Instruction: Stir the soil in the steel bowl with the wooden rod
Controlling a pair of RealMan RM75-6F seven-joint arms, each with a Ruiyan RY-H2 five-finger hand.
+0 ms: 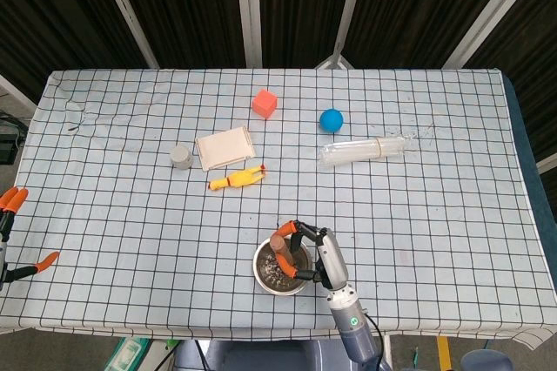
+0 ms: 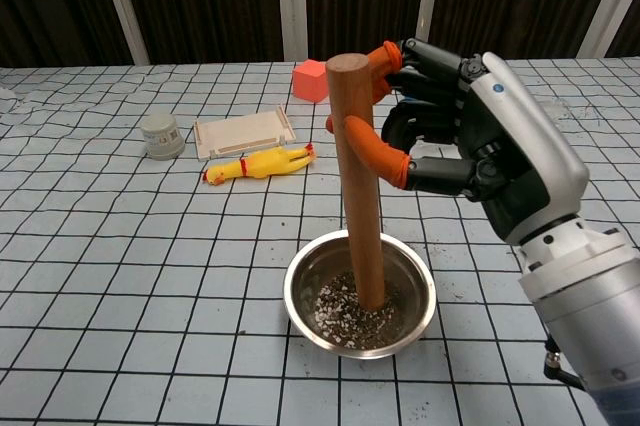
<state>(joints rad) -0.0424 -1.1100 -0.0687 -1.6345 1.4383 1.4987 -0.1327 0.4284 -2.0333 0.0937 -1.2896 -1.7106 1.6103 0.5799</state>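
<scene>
The steel bowl (image 2: 410,306) (image 1: 261,277) sits near the table's front edge with dark, speckled soil (image 2: 345,318) in its bottom. A thick wooden rod (image 2: 358,181) (image 1: 280,250) stands nearly upright with its lower end in the soil. My right hand (image 2: 470,151) (image 1: 324,256) grips the rod's upper part, orange fingertips (image 2: 372,149) wrapped around it. My left hand (image 1: 12,230) shows only at the head view's left edge, off the table, fingers apart and holding nothing.
A yellow rubber chicken (image 2: 257,163), a beige flat box (image 2: 243,132) and a small grey cup (image 2: 162,135) lie behind the bowl to the left. A red cube (image 2: 311,79), a blue ball (image 1: 331,119) and a clear plastic pack (image 1: 364,150) sit further back.
</scene>
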